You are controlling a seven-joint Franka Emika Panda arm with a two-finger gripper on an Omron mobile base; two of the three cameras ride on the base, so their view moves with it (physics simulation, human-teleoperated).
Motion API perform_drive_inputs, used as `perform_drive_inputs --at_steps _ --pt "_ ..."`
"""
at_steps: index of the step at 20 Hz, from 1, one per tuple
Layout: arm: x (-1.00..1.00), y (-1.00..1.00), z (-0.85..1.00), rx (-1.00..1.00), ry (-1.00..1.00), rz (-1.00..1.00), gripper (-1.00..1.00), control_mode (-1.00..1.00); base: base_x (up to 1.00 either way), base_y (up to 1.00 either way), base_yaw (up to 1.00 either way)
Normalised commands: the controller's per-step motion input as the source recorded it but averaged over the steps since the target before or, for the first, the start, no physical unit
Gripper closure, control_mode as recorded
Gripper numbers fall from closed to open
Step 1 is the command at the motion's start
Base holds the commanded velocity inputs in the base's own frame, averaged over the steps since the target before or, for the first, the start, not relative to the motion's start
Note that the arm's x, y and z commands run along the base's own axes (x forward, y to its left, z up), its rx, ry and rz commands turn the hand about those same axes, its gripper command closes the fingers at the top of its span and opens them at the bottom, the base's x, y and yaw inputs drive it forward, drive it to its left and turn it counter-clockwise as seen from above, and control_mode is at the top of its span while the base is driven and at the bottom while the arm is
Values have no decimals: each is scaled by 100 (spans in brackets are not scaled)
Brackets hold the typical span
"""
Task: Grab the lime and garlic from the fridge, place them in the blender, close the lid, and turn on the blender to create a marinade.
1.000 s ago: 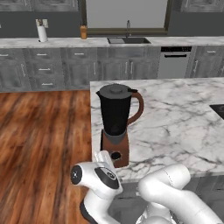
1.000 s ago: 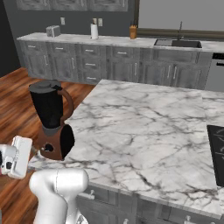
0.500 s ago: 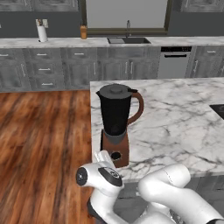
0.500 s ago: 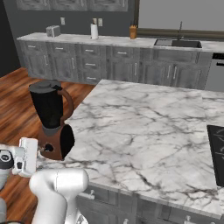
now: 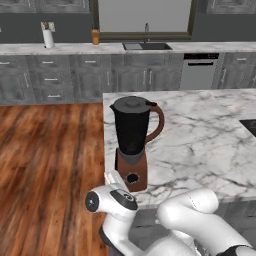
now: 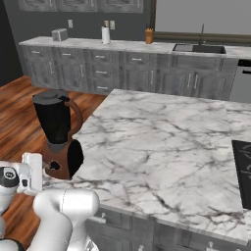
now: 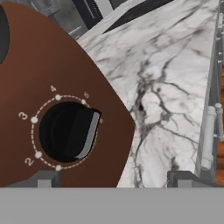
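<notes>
The blender [image 5: 132, 140] stands at the near left corner of the marble island, its black jar topped by the dark grey lid [image 5: 132, 103]. In the hand view its reddish-brown base [image 7: 52, 87] is very close, with the round black dial [image 7: 68, 131] ringed by numbered marks. My gripper [image 7: 113, 179] is open just in front of that base, and the dial sits toward the left fingertip [image 7: 43, 178]. From the base views the hand [image 5: 114, 177] [image 6: 32, 172] hovers at the island's edge by the dial [image 6: 49, 166]. The lime, garlic and fridge are out of view.
The marble island [image 5: 200, 135] stretches right of the blender to a black cooktop [image 6: 242, 166]. Wood floor [image 5: 45, 150] lies to the left. The back counter carries a sink [image 5: 146, 46], a paper roll [image 5: 48, 37] and a toaster [image 6: 59, 35].
The hand has edged a little closer to the blender's base. The blender has not moved.
</notes>
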Motion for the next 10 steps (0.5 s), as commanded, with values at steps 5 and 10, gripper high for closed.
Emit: perform_drive_inputs --at_steps 5,10 --pt "28 15 -52 0 -4 0 -100 -100 0 0 0" --pt "33 14 -57 0 -5 0 -100 -100 0 0 0"
